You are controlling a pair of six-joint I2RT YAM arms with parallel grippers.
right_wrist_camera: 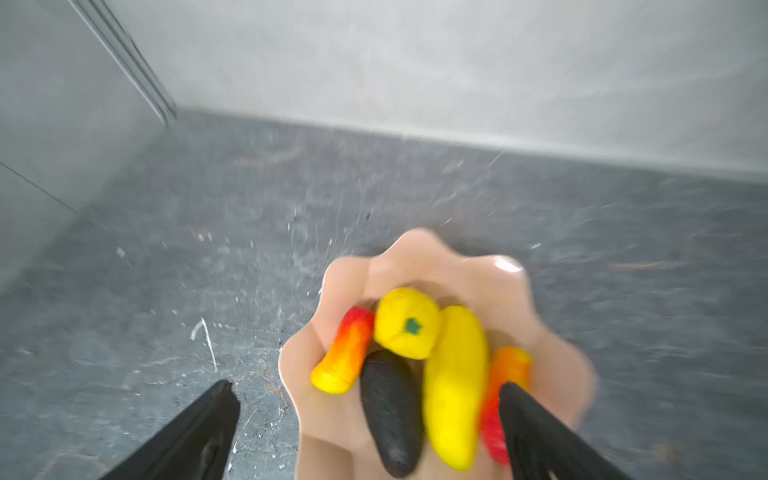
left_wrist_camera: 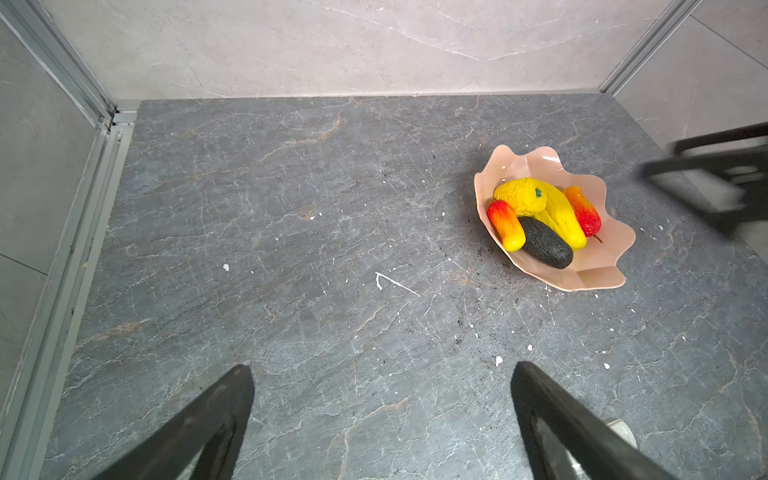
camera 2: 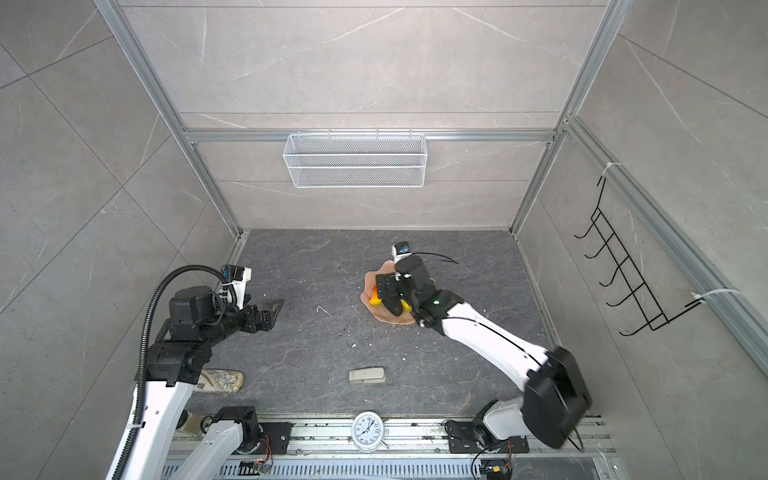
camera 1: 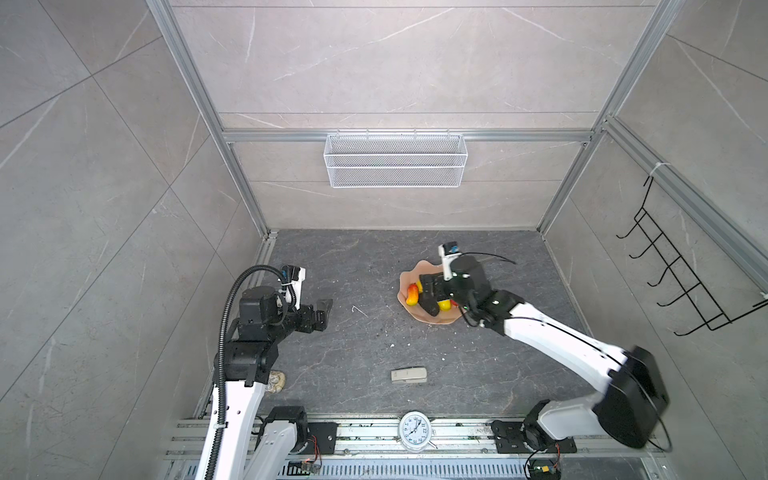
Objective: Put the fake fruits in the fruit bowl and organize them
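Right fingers (right_wrist_camera: pixel 199 428) stand wide apart, empty, over the glossy salmon-pink scalloped fruit bowl (right_wrist_camera: pixel 415 266); left fingers (left_wrist_camera: pixel 208 415) likewise apart, above the dark stone worktop (left_wrist_camera: pixel 332 249). All five glossy fake fruits (left_wrist_camera: pixel 544 243) lie inside. I judge them light and slippery: grip across midsections.

Largely covered by the right gripper (camera 1: pixel 429 289) in both top views: fruit bowl (camera 1: pixel 436 321), fake fruits (camera 1: pixel 412 296). Smeared by blur and cut by the edge in the right wrist view. Half hidden behind the left arm: beige lump (camera 1: pixel 277 381).
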